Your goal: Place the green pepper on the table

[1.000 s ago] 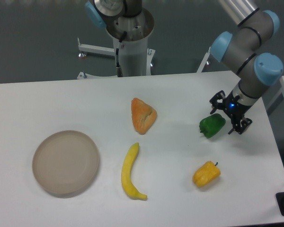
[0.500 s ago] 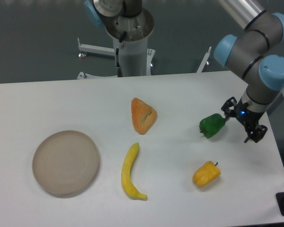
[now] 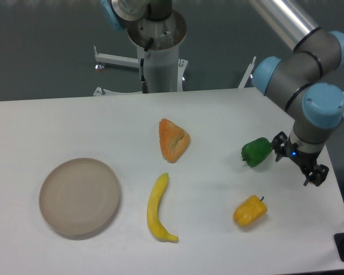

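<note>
Green pepper (image 3: 256, 152) lies on the white tabletop (image 3: 218, 114) toward the right edge, about midway between the far and near edges, resting on its side, glossy, with nothing on top of it. Claw (image 3: 301, 163) hangs just to the pepper's right, between the pepper and the right edge; its two dark fingers (image 3: 316, 175) are spread apart and hold nothing. One finger end appears beside the pepper's right flank; contact or a gap there cannot be told from this view. A small blue light shows on the claw body. The arm's grey and blue wrist joints (image 3: 318, 112) hang over the right edge above the claw and come down from the upper right. Yellow pepper (image 3: 250, 210) lies nearer the near edge, below and slightly left of the green one, apart from it, stem pointing up-right. Orange wedge-shaped food item (image 3: 173, 139) sits near the tabletop centre, well left of the green pepper. Banana (image 3: 157, 208) lies below the orange item, long axis running near to far, gently curved. Round beige plate (image 3: 79, 196) sits toward the left near part of the tabletop, well apart from everything else. Nothing lies between the green pepper and the claw. The arm's base column (image 3: 159, 48) stands behind the far edge.
</note>
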You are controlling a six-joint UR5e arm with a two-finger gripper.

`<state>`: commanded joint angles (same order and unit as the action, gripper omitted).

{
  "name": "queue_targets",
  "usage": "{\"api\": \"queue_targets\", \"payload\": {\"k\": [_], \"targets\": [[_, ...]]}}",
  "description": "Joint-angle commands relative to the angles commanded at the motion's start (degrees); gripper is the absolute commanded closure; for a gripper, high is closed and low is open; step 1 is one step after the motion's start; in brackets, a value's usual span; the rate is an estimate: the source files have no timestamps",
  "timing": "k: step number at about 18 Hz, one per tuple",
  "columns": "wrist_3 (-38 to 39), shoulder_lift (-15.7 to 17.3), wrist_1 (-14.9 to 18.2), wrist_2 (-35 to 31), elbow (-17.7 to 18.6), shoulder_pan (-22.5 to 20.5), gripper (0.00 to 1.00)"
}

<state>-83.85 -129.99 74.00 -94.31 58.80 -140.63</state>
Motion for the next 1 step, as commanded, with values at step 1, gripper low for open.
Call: {"api": "queue_targets", "payload": {"k": [1], "targets": [[0.2, -0.2, -0.1, 0.0, 0.0, 0.1, 0.00]]}}
